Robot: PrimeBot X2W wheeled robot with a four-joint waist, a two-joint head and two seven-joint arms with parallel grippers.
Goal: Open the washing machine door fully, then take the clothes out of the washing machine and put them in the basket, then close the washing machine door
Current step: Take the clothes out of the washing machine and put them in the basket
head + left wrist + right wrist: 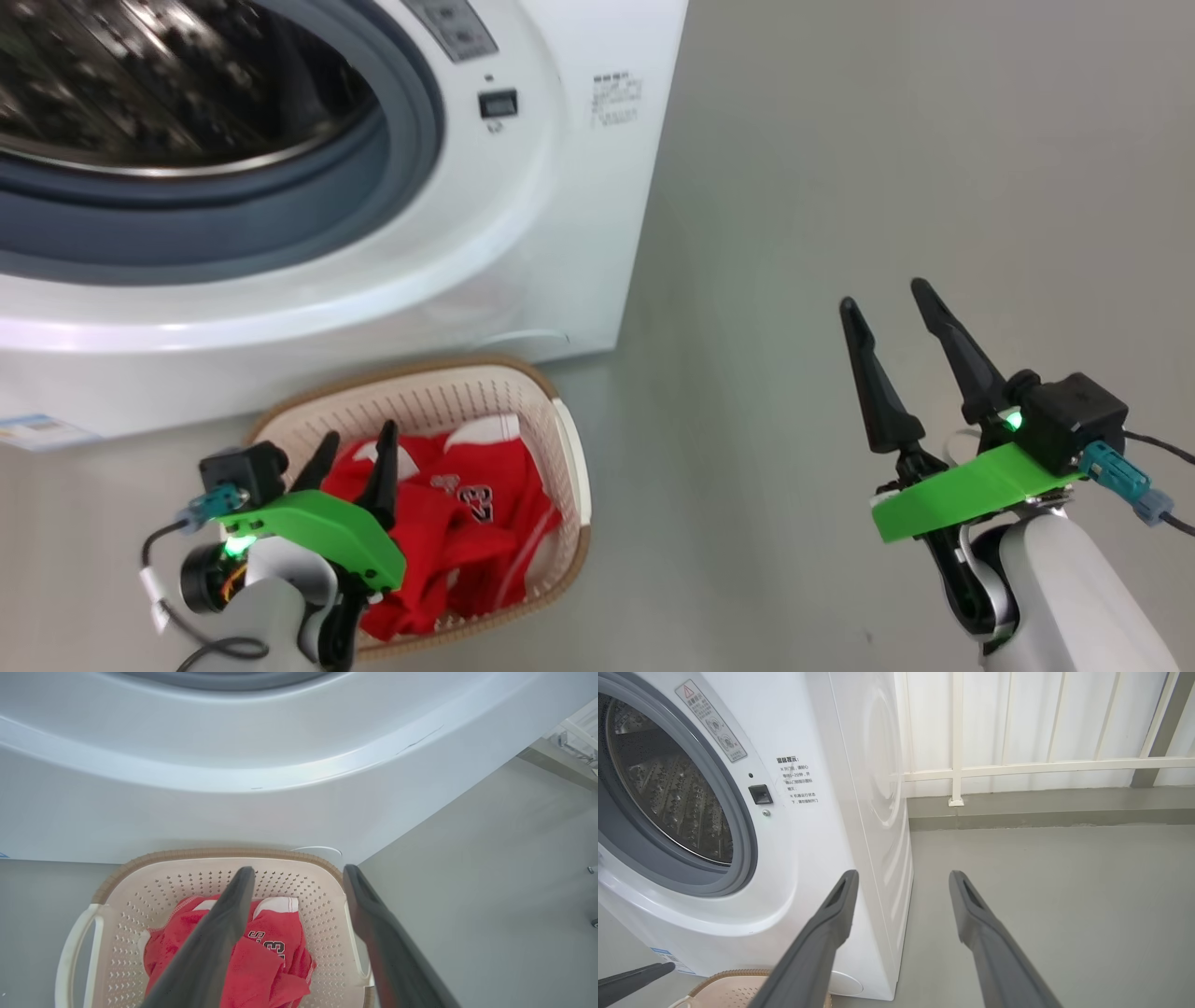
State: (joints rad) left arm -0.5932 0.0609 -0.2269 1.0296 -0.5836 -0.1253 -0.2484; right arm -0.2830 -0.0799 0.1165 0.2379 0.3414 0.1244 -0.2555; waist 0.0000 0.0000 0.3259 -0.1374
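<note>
Nearest to me, the left gripper [359,434] hangs right over the basket [571,448], jaws spread and holding nothing. The clothes [457,523] sit in a red heap inside it. From the left wrist cam one finger [219,933] looks very close over the cloth and the other is by the basket's side wall, though I can't tell if either touches. So my worry is pulling up sloppy: snag a fold and the garment comes back out, or clip the rim and shove the basket, which is light plastic on a smooth floor.

The right gripper [884,294] is wide open too, empty, over bare floor, well apart from everything.

Further back, the basket is parked just in front of the washing machine [560,233]. The part of the drum [140,84] I can see looks empty, but not all of it is visible, so something could get left behind. Closing the door comes next, I reckon, and I can't tell where it's swung.
</note>
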